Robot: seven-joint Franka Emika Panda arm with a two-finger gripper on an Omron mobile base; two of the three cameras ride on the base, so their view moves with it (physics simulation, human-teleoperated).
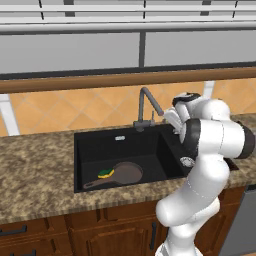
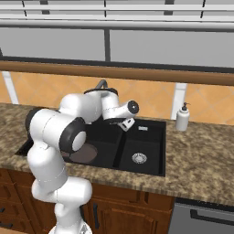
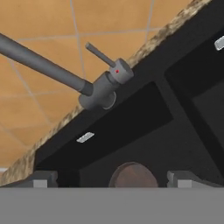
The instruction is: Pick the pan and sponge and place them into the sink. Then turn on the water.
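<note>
Pan (image 1: 124,173) + sponge (image 1: 105,173) are already down in the left basin of the sink (image 1: 85,145), sponge sitting on the pan's rim where the handle starts, handle running out toward the near-left corner. So we judge the placing part done; what's left is the water, and no stream shows from the faucet (image 1: 146,107) yet.

Our gripper (image 3: 109,179) hangs over the sink near the divider, w/ fingers (image 3: 43,178) set wide apart and nothing btwn them. In the hand view the pan's brown edge peeks up btwn the tips.

The relation that counts: the faucet base w/ its lever (image 3: 101,54) lies ahead of the gripper, toward the far rim of the sink, and a bit to one side of the tips' midline. The lever is a thin stick poking up and away from the knob w/ the red dot; the spout runs off much the same way. We'd guess the next move needs the hand pushed fwd toward the back wall so the open fingers can meet that lever across its long axis
</note>
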